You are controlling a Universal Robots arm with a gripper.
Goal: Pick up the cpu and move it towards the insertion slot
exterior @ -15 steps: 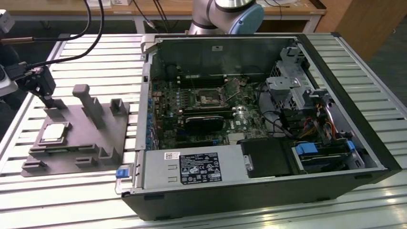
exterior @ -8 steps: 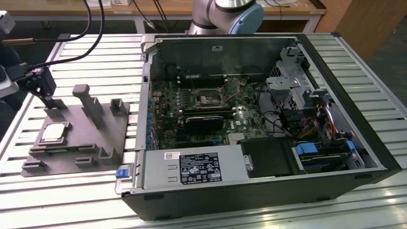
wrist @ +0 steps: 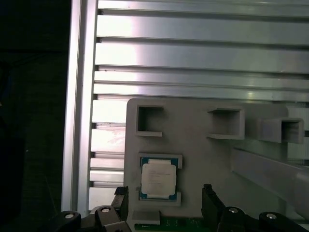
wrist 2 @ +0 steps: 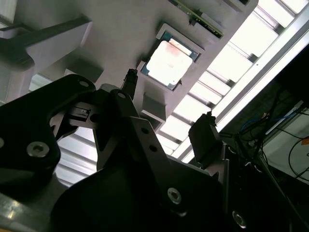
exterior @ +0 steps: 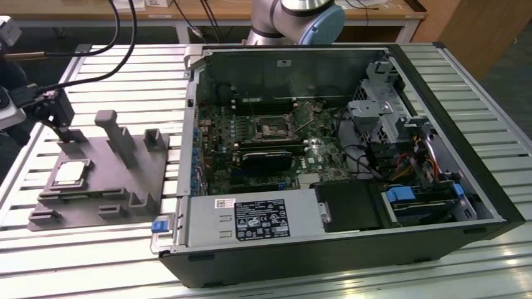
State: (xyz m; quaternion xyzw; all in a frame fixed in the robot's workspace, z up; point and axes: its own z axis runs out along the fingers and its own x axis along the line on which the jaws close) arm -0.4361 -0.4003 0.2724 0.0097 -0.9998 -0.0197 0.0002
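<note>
Gripper (wrist: 165, 194) hangs straight down over the cpu (wrist: 158, 178), fingers (wrist: 208, 199) spread, holding nothing.

A ribbed aluminium counter (exterior: 116, 62) gleams under bright light; beyond it stands a wooden desk (exterior: 66, 9), dark floor (exterior: 511, 87) alongside.

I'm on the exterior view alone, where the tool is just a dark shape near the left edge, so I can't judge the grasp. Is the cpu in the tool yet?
Observer: No. In the first wrist view the tool is open, its fingers apart and gripping nothing.
Operator: Where's the cpu?
Observer: The cpu lies flat in a shallow recess of the grey fixture, framed by two raised lips.
Operator: Any contact?
Observer: None. In the second wrist view both fingertips stand clear of the cpu.
</note>
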